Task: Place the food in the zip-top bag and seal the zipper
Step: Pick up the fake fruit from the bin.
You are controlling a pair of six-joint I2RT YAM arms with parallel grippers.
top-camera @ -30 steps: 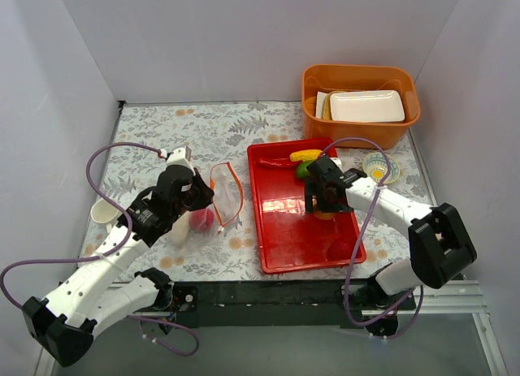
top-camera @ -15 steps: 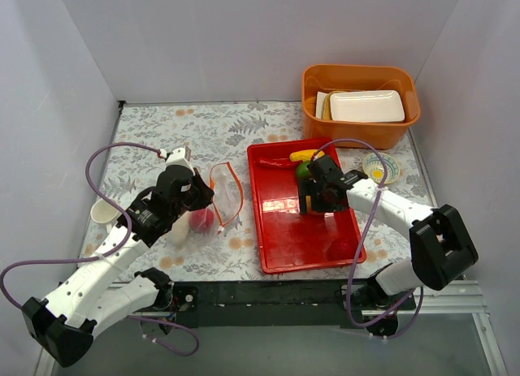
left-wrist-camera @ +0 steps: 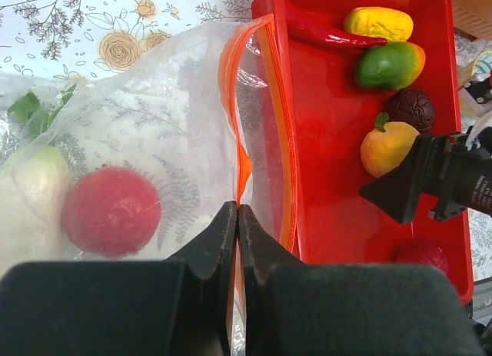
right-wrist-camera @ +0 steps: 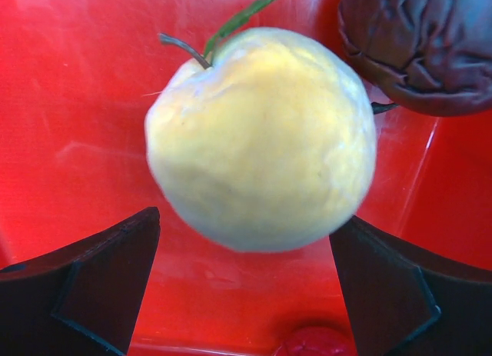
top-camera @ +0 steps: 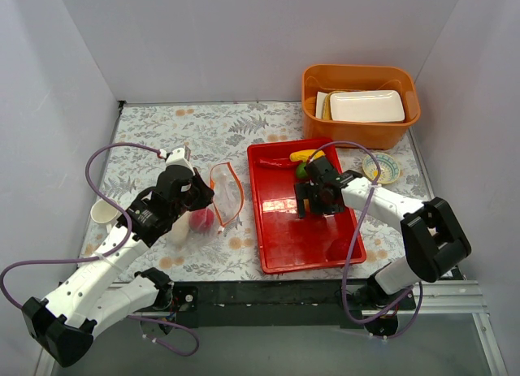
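The clear zip-top bag lies left of the red tray, its mouth facing the tray. My left gripper is shut on the orange-red zipper and holds the mouth open. In the bag lie a red round fruit and a white oblong with green leaves. My right gripper is open low in the tray, one finger on each side of a yellow-orange fruit, not touching it. A dark purple fruit sits just beyond.
At the tray's far end lie a red chili, a yellow piece and a green-orange fruit. A small red fruit lies near its front. An orange tub with a white foam tray stands at the back right, with a patterned bowl beside it.
My right gripper has moved a little left and farther along the tray, still open. The left arm and the bag have not moved.
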